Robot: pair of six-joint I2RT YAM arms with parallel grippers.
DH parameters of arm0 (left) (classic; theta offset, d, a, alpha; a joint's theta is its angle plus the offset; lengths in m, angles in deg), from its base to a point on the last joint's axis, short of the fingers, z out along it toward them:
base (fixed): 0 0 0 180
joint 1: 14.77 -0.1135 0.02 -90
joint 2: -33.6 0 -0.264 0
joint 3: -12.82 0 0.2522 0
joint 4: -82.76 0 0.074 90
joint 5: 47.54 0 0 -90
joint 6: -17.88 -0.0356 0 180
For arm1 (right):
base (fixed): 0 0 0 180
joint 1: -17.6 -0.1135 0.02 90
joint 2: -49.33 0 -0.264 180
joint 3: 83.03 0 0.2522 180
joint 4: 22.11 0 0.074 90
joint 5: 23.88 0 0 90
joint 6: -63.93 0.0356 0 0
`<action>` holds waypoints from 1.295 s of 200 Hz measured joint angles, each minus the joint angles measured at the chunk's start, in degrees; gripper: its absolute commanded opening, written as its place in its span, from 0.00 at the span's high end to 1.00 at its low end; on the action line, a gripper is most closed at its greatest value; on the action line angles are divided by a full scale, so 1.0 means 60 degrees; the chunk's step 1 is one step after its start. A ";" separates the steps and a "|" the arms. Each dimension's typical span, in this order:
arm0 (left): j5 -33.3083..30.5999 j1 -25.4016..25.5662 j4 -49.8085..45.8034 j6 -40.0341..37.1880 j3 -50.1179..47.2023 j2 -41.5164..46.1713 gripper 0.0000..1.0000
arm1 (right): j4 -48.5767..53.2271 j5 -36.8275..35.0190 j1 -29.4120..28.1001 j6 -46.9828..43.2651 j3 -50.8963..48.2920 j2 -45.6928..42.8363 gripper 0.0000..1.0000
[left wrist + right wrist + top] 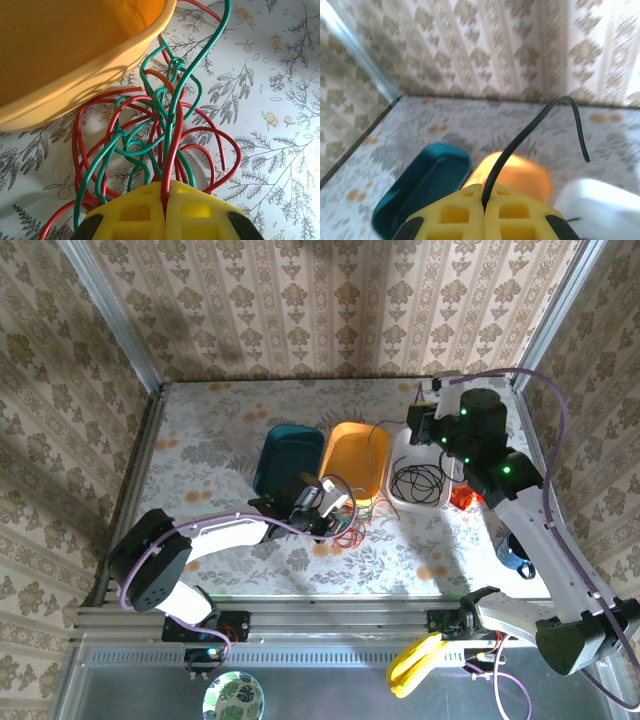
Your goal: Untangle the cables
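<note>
A tangle of red cables [220, 145] and green cables [197, 60] lies on the table just in front of the orange bin [75, 60]. My left gripper [165, 187] is shut on one red cable that rises out of the tangle; seen from above, that gripper [325, 502] sits beside the tangle [350, 525]. A black cable [530, 130] stands up in a curved hook from my right gripper [484, 192], which is shut on it and held above the bins. More black cable [415, 480] lies coiled in the white bin [402, 445].
The teal bin [288, 458], orange bin [357, 455] and white bin stand side by side mid-table. A small red object [463, 498] lies right of the white bin. A blue mug [515, 552] stands by the right arm. Patterned walls close three sides.
</note>
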 measured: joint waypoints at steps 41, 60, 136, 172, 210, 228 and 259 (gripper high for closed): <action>-0.0022 0.0044 0.0000 -0.0066 0.0000 0.0000 1.00 | -0.0401 -0.0357 0.0889 -0.0178 0.0113 0.0550 0.96; -0.0033 0.0044 0.0000 -0.0066 0.0000 0.0000 1.00 | -0.0645 -0.0412 0.1126 -0.0168 -0.0117 0.0892 0.96; -0.0066 0.0087 0.0000 -0.0142 0.0000 0.0000 1.00 | -0.0725 -0.1045 0.1180 0.0594 -0.2506 0.1428 0.95; -0.0066 0.0087 0.0000 -0.0157 0.0004 -0.0084 1.00 | -0.0219 -0.0987 0.1177 0.1078 -0.2648 0.2350 0.95; -0.0066 0.0087 0.0000 -0.0171 0.0015 -0.0117 1.00 | 0.0149 -0.0725 0.1177 0.1333 -0.2645 0.3512 0.94; -0.0066 0.0087 -0.0007 -0.0208 0.0033 -0.0117 1.00 | 0.0255 -0.0572 0.1180 0.1413 -0.2546 0.4120 0.93; -0.0066 0.0087 -0.0076 -0.0251 0.0109 -0.0117 1.00 | 0.0335 -0.0386 0.1180 0.1636 -0.2033 0.5187 0.93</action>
